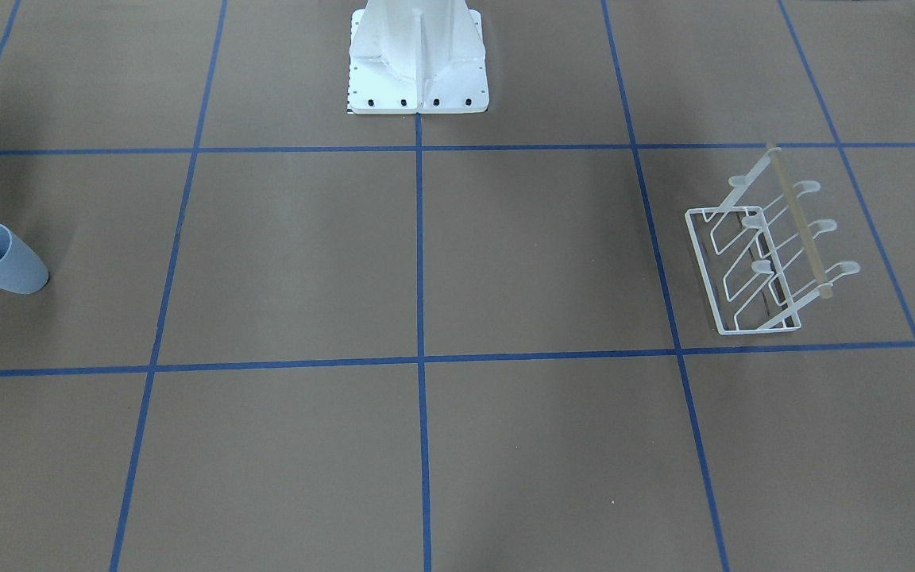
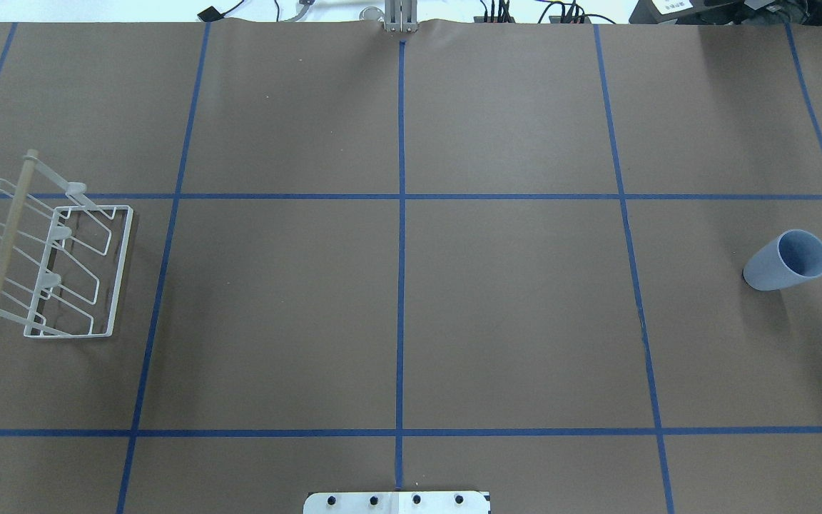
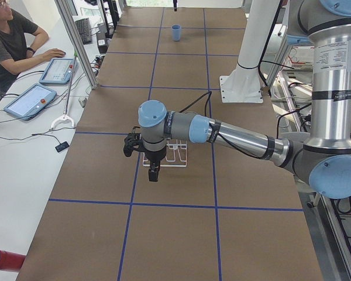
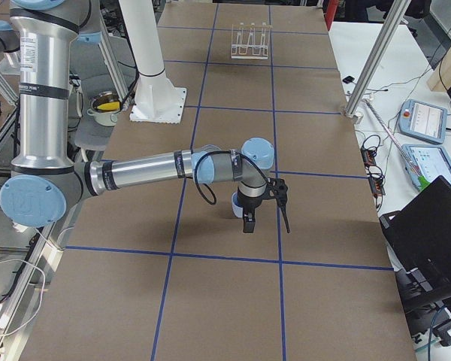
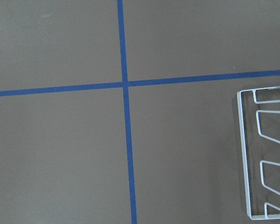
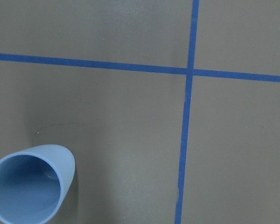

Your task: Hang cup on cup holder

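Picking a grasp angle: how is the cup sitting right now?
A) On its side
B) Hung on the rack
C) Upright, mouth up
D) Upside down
C: the cup stands on its base with the open rim up, far from the rack.

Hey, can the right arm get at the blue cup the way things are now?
Probably yes: the cup stands upright and alone on the table, and the right arm hovers close by.

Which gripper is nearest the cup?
The right gripper: it hangs right by the cup, while the left gripper hangs over at the cup holder.
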